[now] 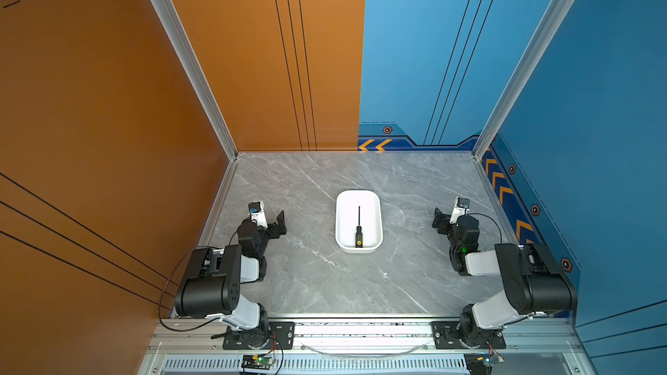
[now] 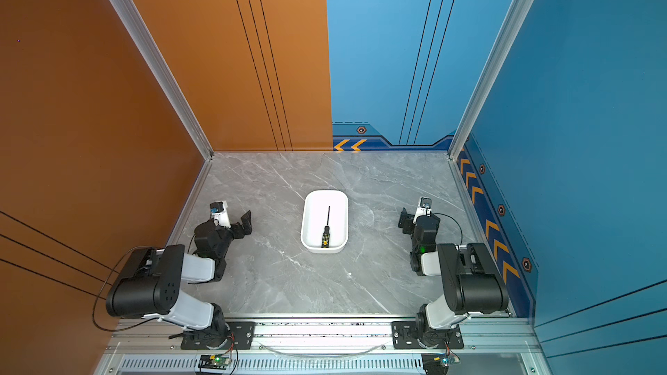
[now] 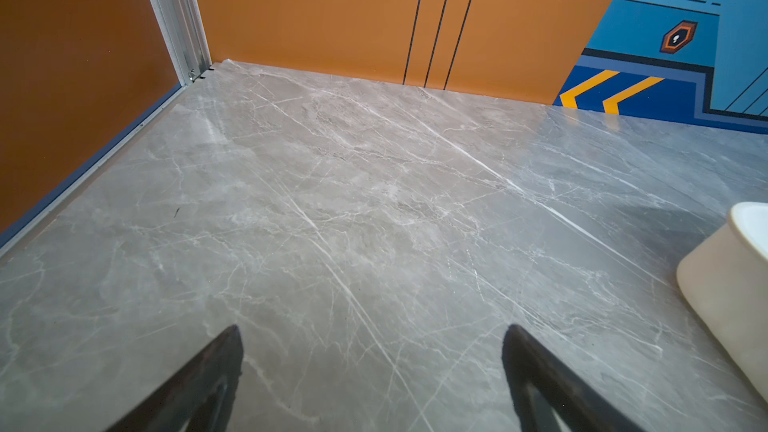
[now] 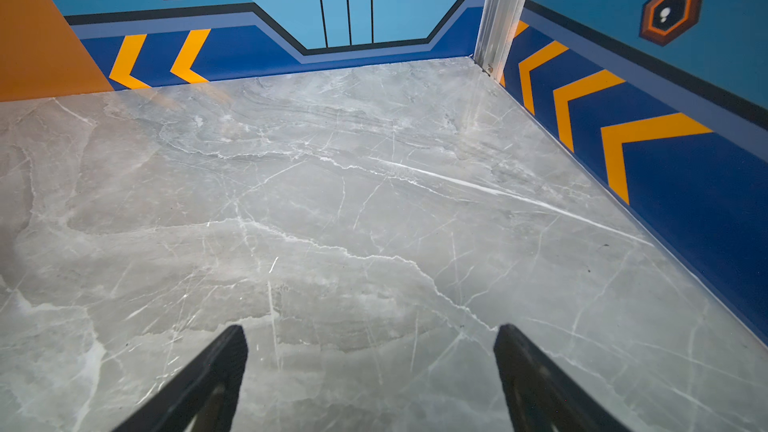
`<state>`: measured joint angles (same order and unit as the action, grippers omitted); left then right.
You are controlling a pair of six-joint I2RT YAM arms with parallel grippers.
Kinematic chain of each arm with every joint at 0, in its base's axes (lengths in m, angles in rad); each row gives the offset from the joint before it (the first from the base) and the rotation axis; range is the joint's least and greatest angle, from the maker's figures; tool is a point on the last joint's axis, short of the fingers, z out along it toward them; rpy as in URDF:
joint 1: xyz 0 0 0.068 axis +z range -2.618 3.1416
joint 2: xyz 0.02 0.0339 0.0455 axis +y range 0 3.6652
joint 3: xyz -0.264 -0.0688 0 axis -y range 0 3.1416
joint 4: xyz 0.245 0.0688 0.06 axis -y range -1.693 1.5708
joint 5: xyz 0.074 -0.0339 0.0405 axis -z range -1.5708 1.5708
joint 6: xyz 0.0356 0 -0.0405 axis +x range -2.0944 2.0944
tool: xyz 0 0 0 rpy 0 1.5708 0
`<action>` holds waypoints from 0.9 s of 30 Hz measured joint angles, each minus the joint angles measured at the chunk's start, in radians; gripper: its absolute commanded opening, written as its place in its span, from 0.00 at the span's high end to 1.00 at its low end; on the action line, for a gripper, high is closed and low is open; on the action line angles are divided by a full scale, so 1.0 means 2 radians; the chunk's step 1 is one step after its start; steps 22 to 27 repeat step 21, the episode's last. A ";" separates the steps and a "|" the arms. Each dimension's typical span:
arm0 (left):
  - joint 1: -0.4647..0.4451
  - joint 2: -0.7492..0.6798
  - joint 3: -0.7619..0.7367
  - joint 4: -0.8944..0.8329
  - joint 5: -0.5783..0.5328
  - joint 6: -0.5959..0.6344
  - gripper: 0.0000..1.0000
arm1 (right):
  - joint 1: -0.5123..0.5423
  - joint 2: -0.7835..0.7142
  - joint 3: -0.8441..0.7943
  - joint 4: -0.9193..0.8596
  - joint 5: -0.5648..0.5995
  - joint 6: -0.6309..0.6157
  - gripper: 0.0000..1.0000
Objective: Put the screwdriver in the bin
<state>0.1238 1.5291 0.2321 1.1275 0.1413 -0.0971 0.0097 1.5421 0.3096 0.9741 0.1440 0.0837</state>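
Gray marble-patterned table (image 1: 306, 283) fills the bottom of a booth, with an orange wall (image 1: 252, 48) behind it on the left and a blue wall (image 1: 415, 48) behind it on the right. In both top views a white bin (image 1: 341, 218) sits near the middle of the table, its long side running from front to back. The screwdriver (image 1: 358, 232) lies flat inside the bin along that length. Its black, yellow-dotted handle is at the end nearer the arm bases and its thin shaft points toward the back wall. The yellow end cap is just beside the bin's near wall.

The left claw (image 3: 374, 330) is spread wide, with only bare table between its tips and nothing in its grasp. One corner of the bin shows at the edge of the left wrist view. The right claw (image 4: 370, 329) is likewise spread wide and has hold of nothing, over bare table. The two claws sit on opposite sides of the bin, each well apart from it.
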 measured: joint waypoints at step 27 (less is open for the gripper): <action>-0.050 0.024 0.067 -0.092 -0.047 0.042 0.02 | 0.006 0.000 0.021 -0.012 0.000 -0.001 0.00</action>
